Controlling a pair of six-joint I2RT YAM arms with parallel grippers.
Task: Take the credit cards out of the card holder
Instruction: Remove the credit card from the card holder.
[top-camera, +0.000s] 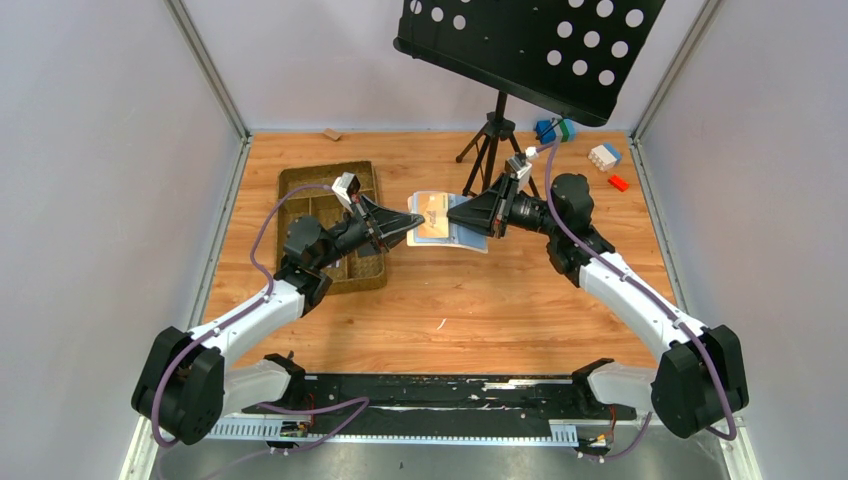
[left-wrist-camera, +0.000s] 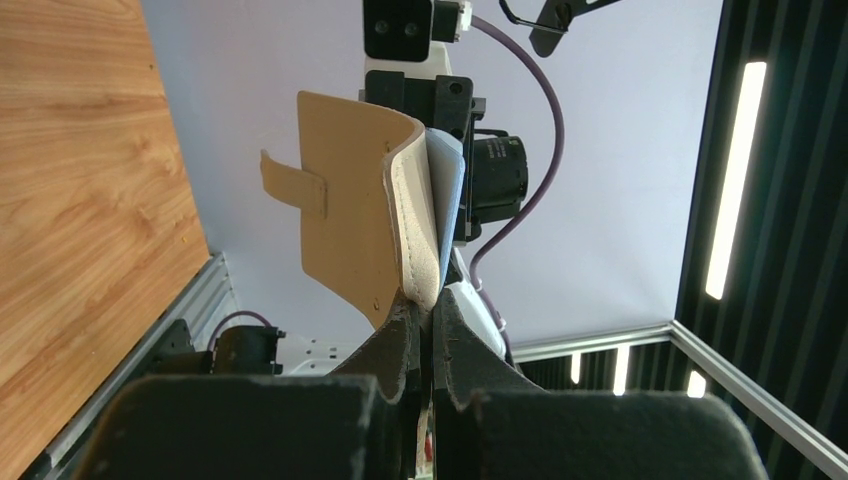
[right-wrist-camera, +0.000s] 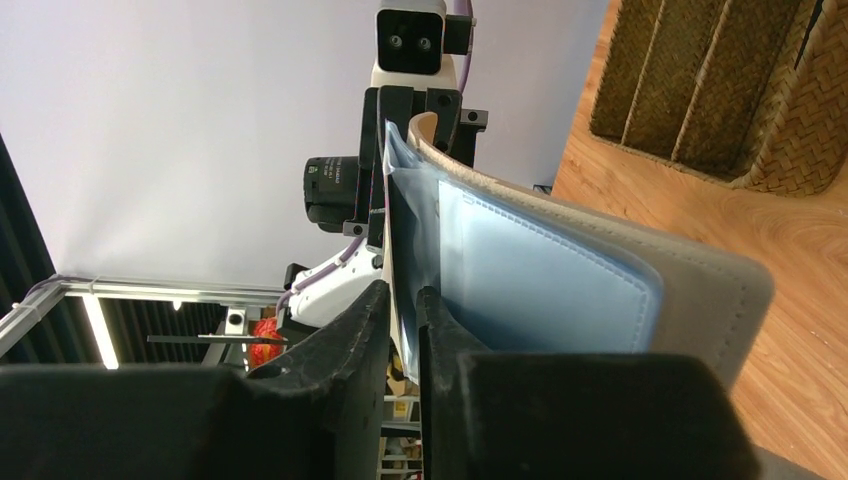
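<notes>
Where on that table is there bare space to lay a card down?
The widest bare wood lies between the left arm and right arm, nearer than the wallet. Another strip runs along the back edge between the woven tray and the tripod. The far right corner is crowded with toy blocks; the tray fills the left.

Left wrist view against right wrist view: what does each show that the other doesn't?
Only left wrist: the card holder from its beige outside, with its closure tab, and the left gripper clamped on its edge. Only right wrist: the light blue pockets inside, the right gripper parted around an inner leaf, and the woven tray. Both: the holder held up off the wooden table.
</notes>
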